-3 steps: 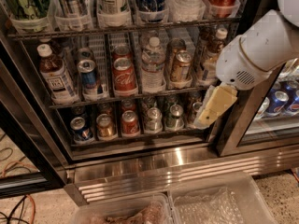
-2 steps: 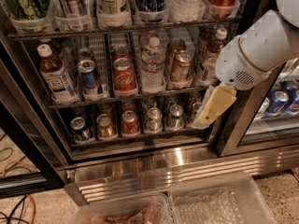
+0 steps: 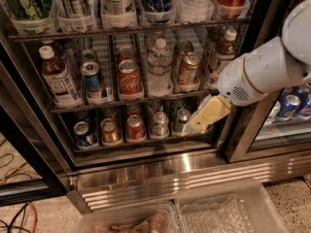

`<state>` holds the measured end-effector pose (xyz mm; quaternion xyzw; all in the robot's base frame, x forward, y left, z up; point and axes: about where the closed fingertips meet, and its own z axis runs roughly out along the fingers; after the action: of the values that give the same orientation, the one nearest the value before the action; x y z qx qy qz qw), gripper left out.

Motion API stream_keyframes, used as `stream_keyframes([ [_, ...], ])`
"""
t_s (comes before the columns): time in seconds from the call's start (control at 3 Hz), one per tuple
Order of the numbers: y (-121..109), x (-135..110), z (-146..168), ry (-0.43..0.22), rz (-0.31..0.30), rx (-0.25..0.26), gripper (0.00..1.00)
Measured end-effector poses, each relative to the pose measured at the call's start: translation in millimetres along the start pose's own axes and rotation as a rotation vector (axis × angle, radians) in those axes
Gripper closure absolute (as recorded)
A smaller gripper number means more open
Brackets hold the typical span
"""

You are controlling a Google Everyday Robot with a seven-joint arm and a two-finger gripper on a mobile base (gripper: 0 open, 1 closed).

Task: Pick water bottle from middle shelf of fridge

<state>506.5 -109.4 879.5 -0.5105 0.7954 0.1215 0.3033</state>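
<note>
The water bottle [image 3: 159,68] is clear and ribbed with a white cap. It stands upright in the middle of the middle shelf [image 3: 92,104] of the fridge [image 3: 243,130], between a red can [image 3: 129,76] and a gold can [image 3: 187,70]. My gripper [image 3: 201,119] is cream coloured. It hangs from the white arm [image 3: 262,74] at the right, in front of the lower shelf's right end. It is below and to the right of the water bottle, and apart from it. It holds nothing that I can see.
Brown-liquid bottles stand at the shelf's left end [image 3: 56,77] and right end [image 3: 223,52]. A blue can [image 3: 94,81] is there too. Short cans [image 3: 135,127] fill the lower rack. The steel base grille [image 3: 170,176] and two clear bins [image 3: 223,212] lie below. Blue cans [image 3: 291,106] sit behind the right door.
</note>
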Motion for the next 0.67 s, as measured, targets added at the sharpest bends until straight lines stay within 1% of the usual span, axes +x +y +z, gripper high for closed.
stream_keyframes([
  [0.33,-3.9,-0.8,28.5,-0.062,0.066,0.039,0.00],
  [0.67,-9.1,-9.4,53.0,-0.109,0.076,0.074,0.00],
])
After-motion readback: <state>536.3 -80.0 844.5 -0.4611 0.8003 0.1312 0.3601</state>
